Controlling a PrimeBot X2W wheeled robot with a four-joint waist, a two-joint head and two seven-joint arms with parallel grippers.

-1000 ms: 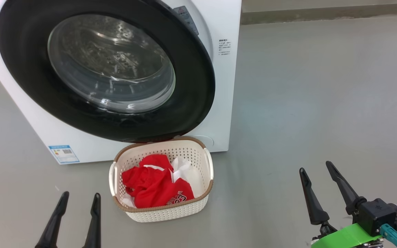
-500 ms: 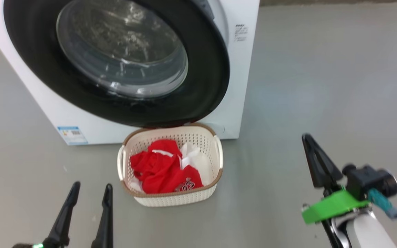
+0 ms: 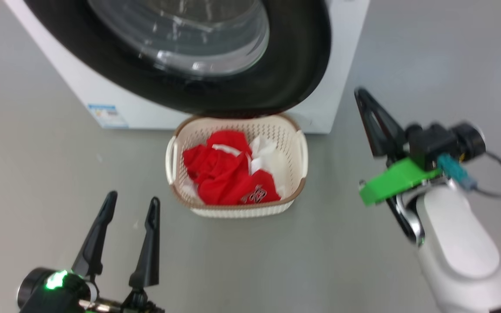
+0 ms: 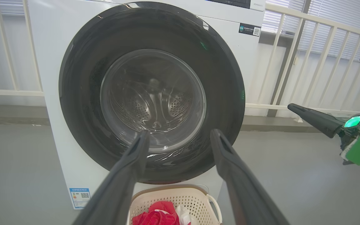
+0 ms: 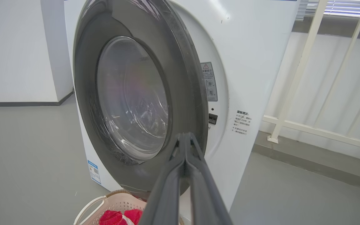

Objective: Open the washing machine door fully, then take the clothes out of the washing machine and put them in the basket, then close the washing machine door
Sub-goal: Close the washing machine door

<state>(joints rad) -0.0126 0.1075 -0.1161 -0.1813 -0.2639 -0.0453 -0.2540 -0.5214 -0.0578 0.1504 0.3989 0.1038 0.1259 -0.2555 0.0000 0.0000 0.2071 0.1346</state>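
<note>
The washing machine (image 3: 342, 87) stands on the floor with its black-rimmed door (image 3: 294, 65) slightly ajar; in the right wrist view a gap shows between the door (image 5: 86, 93) and the white front. Red and white clothes (image 3: 224, 174) lie in the cream basket (image 3: 242, 211) just below the door. My right gripper (image 3: 360, 93) is shut on nothing, right of the basket, its tip (image 5: 184, 135) in front of the door's right rim. My left gripper (image 3: 133, 196) is open and empty, near left of the basket, pointing at the door glass (image 4: 180, 132).
Grey floor (image 3: 407, 65) spreads right of the machine. A white railing (image 5: 292, 78) runs behind and to the right of it. A blue label (image 3: 107, 114) marks the machine's lower left corner. The right gripper (image 4: 292, 107) also appears in the left wrist view.
The head camera has tilted down and shifted. My right gripper has shut and moved forward toward the door's right rim. The left gripper stays open.
</note>
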